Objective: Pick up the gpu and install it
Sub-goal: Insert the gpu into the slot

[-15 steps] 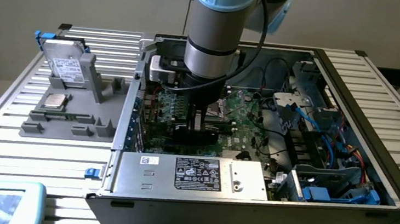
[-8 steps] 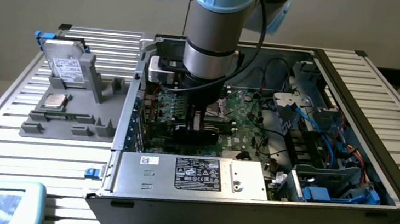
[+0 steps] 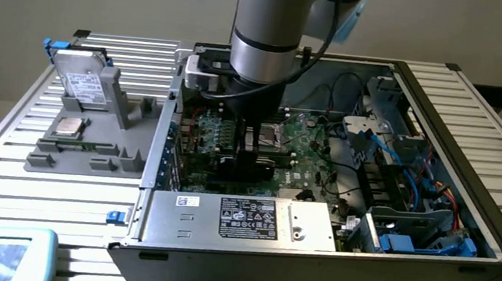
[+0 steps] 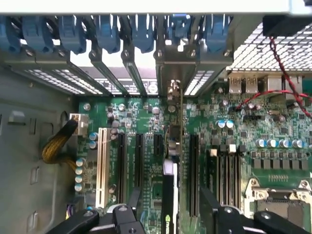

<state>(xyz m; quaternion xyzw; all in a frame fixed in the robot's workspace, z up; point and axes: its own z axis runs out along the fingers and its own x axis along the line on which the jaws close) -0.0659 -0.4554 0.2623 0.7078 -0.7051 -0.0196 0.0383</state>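
Standing apart, the fingers (image 4: 124, 222) of the gripper (image 4: 168, 222) flank the gpu (image 4: 169, 195) without gripping it. That card stands on edge in a motherboard (image 4: 146, 122) slot, running toward twelve o'clock up to the case's rear brackets (image 4: 165, 63). Farther off, at nine o'clock from the open computer case (image 3: 455, 132), a grey parts holder (image 3: 85, 145) with a hard drive (image 3: 81, 86) sits on the bench (image 3: 16, 187).

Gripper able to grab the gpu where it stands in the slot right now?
Likely yes: the gpu stands edge-on between the fingers of the open gripper, with nothing between them and the card.
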